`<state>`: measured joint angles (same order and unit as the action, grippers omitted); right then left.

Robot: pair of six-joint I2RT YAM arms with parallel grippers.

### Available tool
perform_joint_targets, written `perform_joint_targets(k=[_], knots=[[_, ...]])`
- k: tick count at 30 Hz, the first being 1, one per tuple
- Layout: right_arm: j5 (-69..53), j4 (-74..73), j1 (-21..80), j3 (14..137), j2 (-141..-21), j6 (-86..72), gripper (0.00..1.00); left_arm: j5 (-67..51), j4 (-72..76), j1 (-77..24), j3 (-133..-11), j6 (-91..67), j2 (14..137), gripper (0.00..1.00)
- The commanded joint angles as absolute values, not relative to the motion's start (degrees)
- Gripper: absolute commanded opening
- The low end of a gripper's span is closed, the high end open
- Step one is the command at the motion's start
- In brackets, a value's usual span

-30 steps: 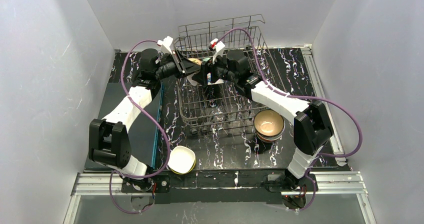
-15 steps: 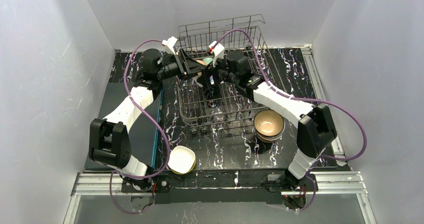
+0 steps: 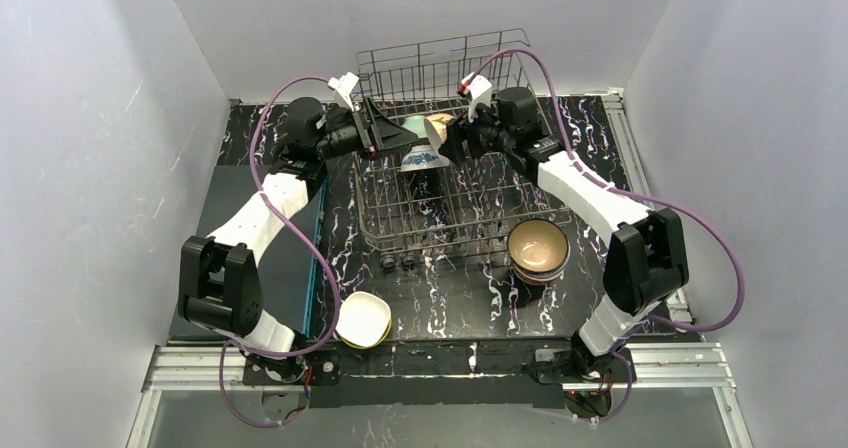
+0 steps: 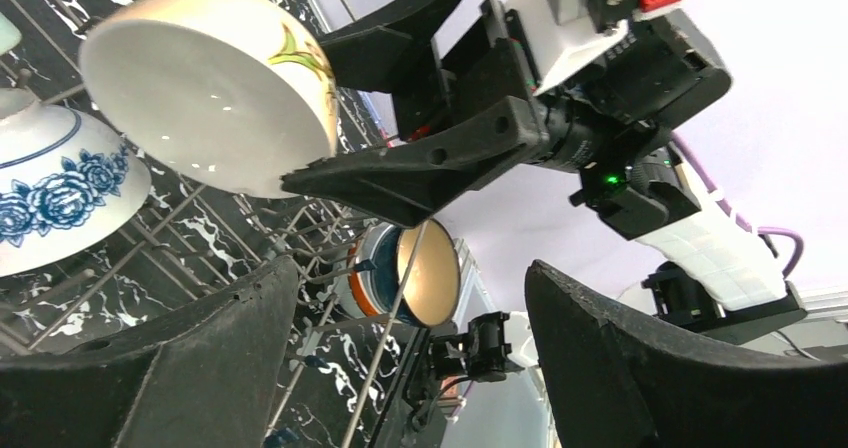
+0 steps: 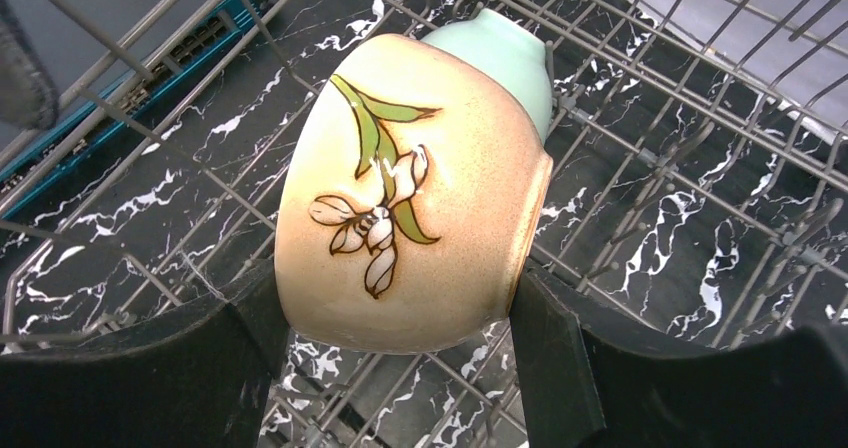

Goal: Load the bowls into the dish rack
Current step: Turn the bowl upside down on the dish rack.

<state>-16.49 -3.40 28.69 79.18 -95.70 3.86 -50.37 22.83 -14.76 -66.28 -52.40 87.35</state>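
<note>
**Right gripper clamping a tan bowl over the dish rack, left gripper spread**

The right gripper is pinching the tan flower bowl by its flanks. One matte black finger is pressing on each side, so the jaws are standing wide around the round body. The bowl is lying on its side in the grip, above the far half of the dish rack, and its glossy white inside is facing the left gripper. Its outside is speckled tan fading to pale cream, painted with a white flower on a green stem.

The left gripper is hanging spread over the rack's far left part — nothing is lying between its rough black fingers, and they are near the bowl's mouth but apart from it.

A smooth mint bowl is showing just behind the tan bowl's foot; whether they are touching I cannot tell. A white bowl with blue flowers is sitting tipped mouth-down among the rack's thin grey wire tines.

Outside the rack, a stack of bowls is standing just beside its near right corner on the black marbled table. A white bowl with a yellow underside is resting well off the near left corner.
</note>
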Motion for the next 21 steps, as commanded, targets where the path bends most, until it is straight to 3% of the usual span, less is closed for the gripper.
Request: perform_joint_targets(k=[1,6,12,21], knots=[[-21.2,1.35,28.65,79.88,-89.24,11.21,0.01,-51.52,20.34,-14.65,-68.33,-46.96,86.12,0.82],[-24.04,-1.18,28.62,79.97,-87.48,20.99,0.01,-46.04,8.86,-13.92,-70.85,-37.01,84.21,0.87],[-30.12,-6.92,28.64,80.59,-87.93,32.69,0.01,-31.03,-12.05,-13.78,-77.22,-22.19,83.6,0.91],[-35.03,-16.8,28.64,82.09,-88.43,50.88,0.01,-18.51,-13.68,-13.8,-75.34,-18.32,80.65,0.96]])
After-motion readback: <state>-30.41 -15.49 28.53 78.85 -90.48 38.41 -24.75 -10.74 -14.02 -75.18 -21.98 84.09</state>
